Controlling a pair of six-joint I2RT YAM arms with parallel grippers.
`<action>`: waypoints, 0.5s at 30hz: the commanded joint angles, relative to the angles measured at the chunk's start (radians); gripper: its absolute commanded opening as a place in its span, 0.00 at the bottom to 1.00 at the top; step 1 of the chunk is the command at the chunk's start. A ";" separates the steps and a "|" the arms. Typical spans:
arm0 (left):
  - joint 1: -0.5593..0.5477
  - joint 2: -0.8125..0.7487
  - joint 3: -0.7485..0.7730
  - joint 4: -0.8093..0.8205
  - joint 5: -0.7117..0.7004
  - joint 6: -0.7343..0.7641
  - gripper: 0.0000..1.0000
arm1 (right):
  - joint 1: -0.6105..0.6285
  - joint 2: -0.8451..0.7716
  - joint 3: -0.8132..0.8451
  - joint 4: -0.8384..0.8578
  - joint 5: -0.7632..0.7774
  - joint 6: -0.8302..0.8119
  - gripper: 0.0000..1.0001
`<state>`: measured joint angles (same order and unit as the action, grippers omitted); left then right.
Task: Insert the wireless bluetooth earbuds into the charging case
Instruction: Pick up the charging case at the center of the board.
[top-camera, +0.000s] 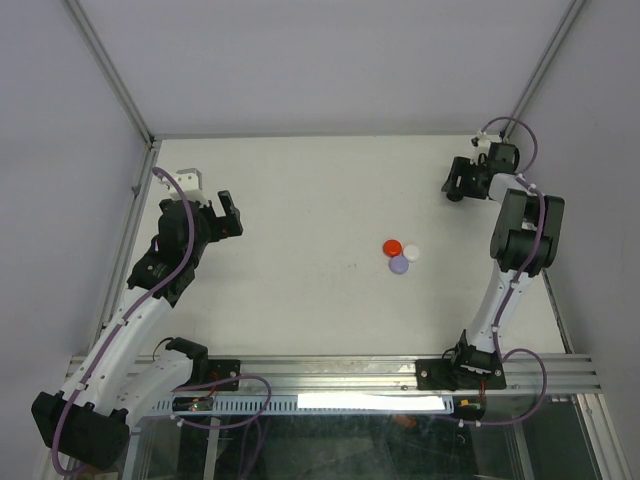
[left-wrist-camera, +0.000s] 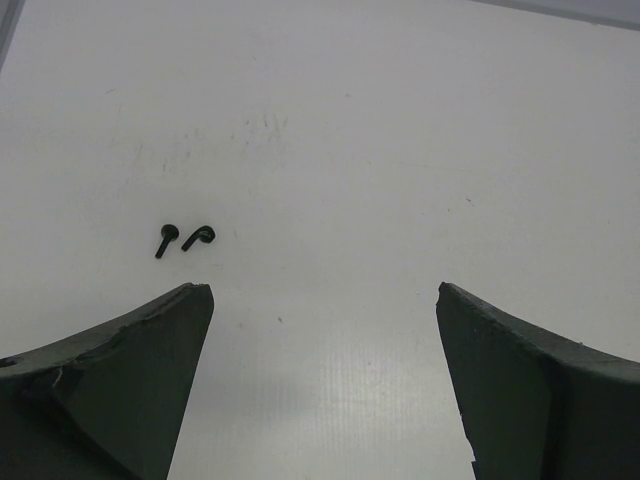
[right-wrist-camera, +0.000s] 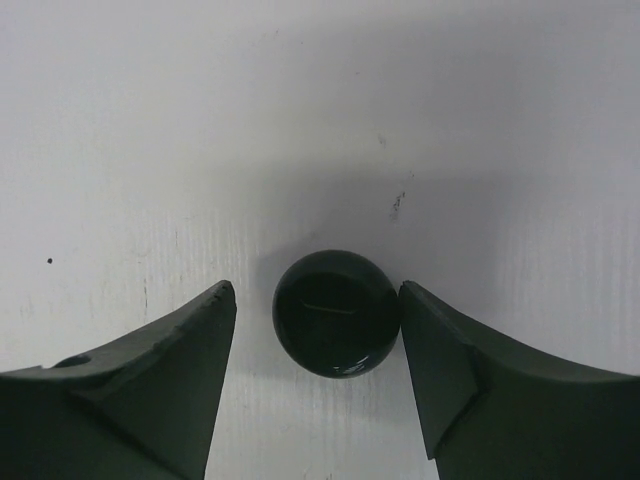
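Right end effector (right-wrist-camera: 315, 287) open, empty, straddling a glossy black round piece (right-wrist-camera: 337, 313) on the worktop (right-wrist-camera: 300, 120), possibly the charging case; too dim to confirm. Left end effector (left-wrist-camera: 323, 288) wide open, empty; two black stemmed earbuds (left-wrist-camera: 198, 238) are seen ahead of it. Risk: piece sits off-centre, so it may be skidded aside on closing.
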<state>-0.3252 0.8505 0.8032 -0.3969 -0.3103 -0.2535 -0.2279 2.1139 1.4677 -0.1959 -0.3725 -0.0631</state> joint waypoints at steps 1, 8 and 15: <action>0.014 -0.012 0.001 0.033 0.021 -0.001 0.99 | 0.037 -0.059 -0.030 0.014 0.110 -0.048 0.68; 0.017 -0.006 0.002 0.033 0.035 -0.003 0.99 | 0.070 -0.065 -0.070 0.021 0.210 -0.101 0.65; 0.022 -0.006 -0.001 0.038 0.066 -0.007 0.99 | 0.095 -0.094 -0.104 0.050 0.247 -0.120 0.58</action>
<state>-0.3122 0.8505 0.8028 -0.3969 -0.2832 -0.2539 -0.1444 2.0781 1.3994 -0.1459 -0.1627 -0.1654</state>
